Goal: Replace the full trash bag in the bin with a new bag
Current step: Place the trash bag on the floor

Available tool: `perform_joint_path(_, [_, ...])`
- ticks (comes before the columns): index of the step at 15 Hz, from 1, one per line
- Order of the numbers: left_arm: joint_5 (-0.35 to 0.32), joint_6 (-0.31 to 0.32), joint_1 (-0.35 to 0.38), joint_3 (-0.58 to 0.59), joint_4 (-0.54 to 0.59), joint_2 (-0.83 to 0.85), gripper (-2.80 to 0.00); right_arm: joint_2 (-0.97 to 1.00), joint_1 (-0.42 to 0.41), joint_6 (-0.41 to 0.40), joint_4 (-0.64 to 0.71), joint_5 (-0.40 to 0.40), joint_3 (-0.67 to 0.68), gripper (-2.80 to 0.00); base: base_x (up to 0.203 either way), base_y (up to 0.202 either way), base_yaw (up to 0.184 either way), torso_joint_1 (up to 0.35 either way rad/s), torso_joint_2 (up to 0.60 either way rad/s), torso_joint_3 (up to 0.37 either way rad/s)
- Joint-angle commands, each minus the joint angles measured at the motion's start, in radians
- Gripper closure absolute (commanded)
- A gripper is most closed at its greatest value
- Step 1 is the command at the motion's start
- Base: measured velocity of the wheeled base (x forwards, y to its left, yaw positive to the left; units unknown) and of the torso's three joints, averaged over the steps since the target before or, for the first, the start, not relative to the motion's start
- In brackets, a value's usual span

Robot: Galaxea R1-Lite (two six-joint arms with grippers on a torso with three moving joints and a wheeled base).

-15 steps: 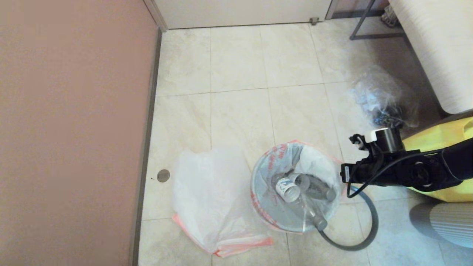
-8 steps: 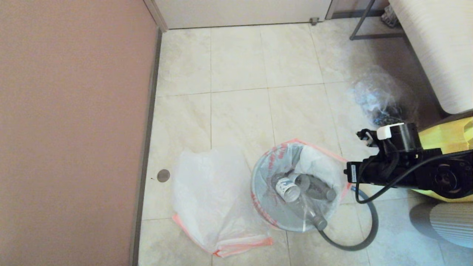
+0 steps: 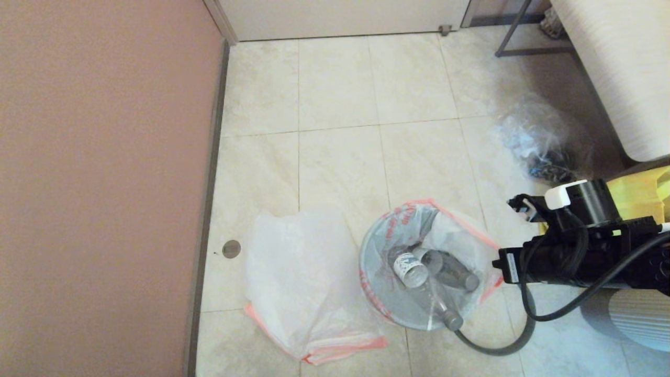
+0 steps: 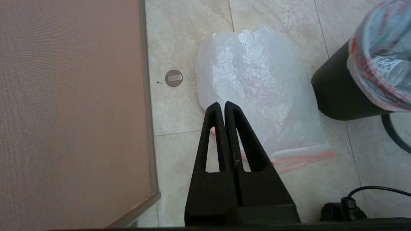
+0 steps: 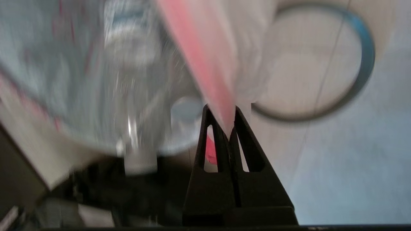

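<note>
The full trash bag [image 3: 419,262] sits in the bin [image 4: 337,96], clear bottles [image 3: 411,268] showing inside it. Its pink-orange hem [image 5: 205,54] is drawn out over the bin's right side. My right gripper [image 5: 222,110] is shut on that hem; in the head view it [image 3: 496,267] sits at the bin's right edge. The grey hoop [image 3: 515,337] lies on the floor beside the bin. Left of the bin, the new bag [image 3: 298,272] lies flat on the tiles. My left gripper [image 4: 222,104] hangs shut and empty above the new bag's near edge [image 4: 257,89].
A pink-brown wall [image 3: 104,183] runs along the left, with a floor drain [image 3: 231,248] near it. A clear bag with dark scraps [image 3: 544,141] and a yellow fabric bag [image 3: 638,193] lie at the right, below pale striped furniture [image 3: 617,68].
My right arm has moved right and nearer to me, drawing the full bag's hem outward past the bin's right side. The new bag and hoop have not moved.
</note>
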Motion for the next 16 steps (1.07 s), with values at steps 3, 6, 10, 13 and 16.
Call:
perform_joint_path(3, [0.000,0.000,0.000,0.008,0.000,0.001,0.00,-0.043,0.032,0.008,0.073,0.004,0.020,0.00,0.000,0.000,0.000,0.000,0.00,0.000])
perform_joint_path(6, [0.000,0.000,0.000,0.008,0.000,0.001,0.00,0.013,0.052,0.030,0.065,0.014,0.012,0.00,0.000,0.000,0.000,0.000,0.00,0.000])
perform_joint_path(10, [0.000,0.000,0.000,0.008,0.000,0.001,0.00,0.051,0.111,0.041,0.049,0.056,-0.029,0.00,0.000,0.000,0.000,0.000,0.00,0.000])
perform_joint_path(13, [0.000,0.000,-0.001,0.008,0.000,0.001,0.00,0.058,0.234,0.082,0.052,0.055,-0.074,0.00,0.000,0.000,0.000,0.000,0.00,0.000])
perform_joint_path(16, [0.000,0.000,0.000,0.008,0.000,0.001,0.00,0.104,0.264,0.100,0.055,0.065,-0.115,0.00,0.000,0.000,0.000,0.000,0.00,0.000])
